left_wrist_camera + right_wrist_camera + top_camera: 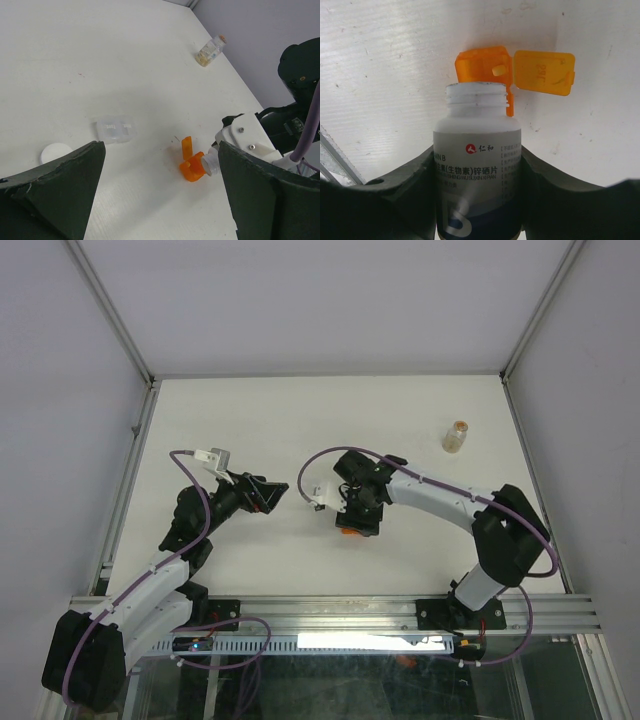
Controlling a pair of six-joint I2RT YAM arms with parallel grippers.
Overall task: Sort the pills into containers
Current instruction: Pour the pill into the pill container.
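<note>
The white counter (300, 420) carries everything. The left end effector (268, 495) hovers over it with its fingers (65, 185) spread wide apart and nothing between them. The right end effector (477, 157) is clamped on a white bottle (477, 125) with a dark band, gripped around the body, with the uncapped neck sticking out past the fingertips.

Just beyond those fingertips, right at the bottle's mouth, lies a stubby orange cup (482, 70) with its flip lid (542, 72) swung open to one side. Whether the mouth touches the cup I cannot tell. Seen from the left end effector, the cup lies ahead, nearer its right finger.

A clear vial (211, 51) stands well beyond both end effectors, far ahead and to the right, with pale tan pills (204, 59) inside it.

A small clear plastic piece (115, 129) lies ahead of the left end effector's left finger, and a round white cap (56, 152) lies just beside that finger's tip.
</note>
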